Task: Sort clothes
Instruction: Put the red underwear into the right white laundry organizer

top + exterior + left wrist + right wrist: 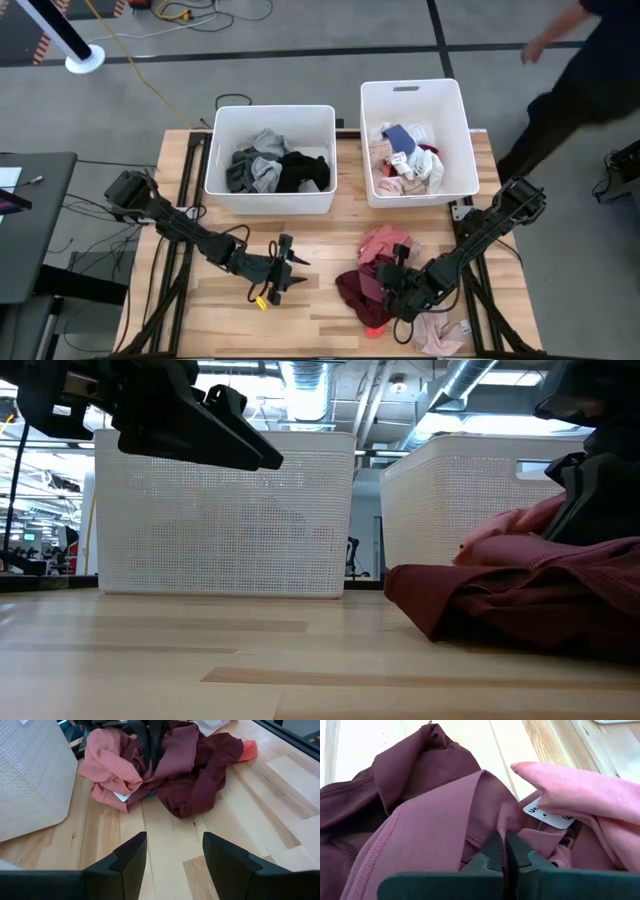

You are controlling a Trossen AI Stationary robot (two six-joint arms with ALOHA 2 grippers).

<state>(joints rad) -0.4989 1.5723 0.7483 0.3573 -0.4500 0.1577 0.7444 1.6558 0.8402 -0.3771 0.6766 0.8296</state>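
Observation:
A heap of clothes lies on the table at the near right: a pink garment (pixel 386 242), a maroon one (pixel 356 290), a dusty-rose one (pixel 435 835) and a pale pink one (pixel 440 335). My right gripper (pixel 394 270) is down in the heap, shut on the dusty-rose garment. My left gripper (pixel 290 264) hangs open over bare wood left of the heap, its fingers (pixel 127 862) pointing toward the heap. More clothes lie in the left bin (pixel 222 195) and the right bin (pixel 372 190). My right gripper pinches a raised fold of the dusty-rose garment (pixel 501 822) between its two shut fingers (pixel 492 851). The fingers come slanting down from the table's near right. The garment is slack and rests on the heap, beside the pink garment's white label (pixel 547 814).
The two white bins stand side by side at the table's far edge. The left one holds grey and black pieces (pixel 270 170), the right one white, pink and navy pieces (pixel 405 155). A person (pixel 575 80) stands beyond the far right corner. Bare wood (pixel 320 250) lies between the grippers.

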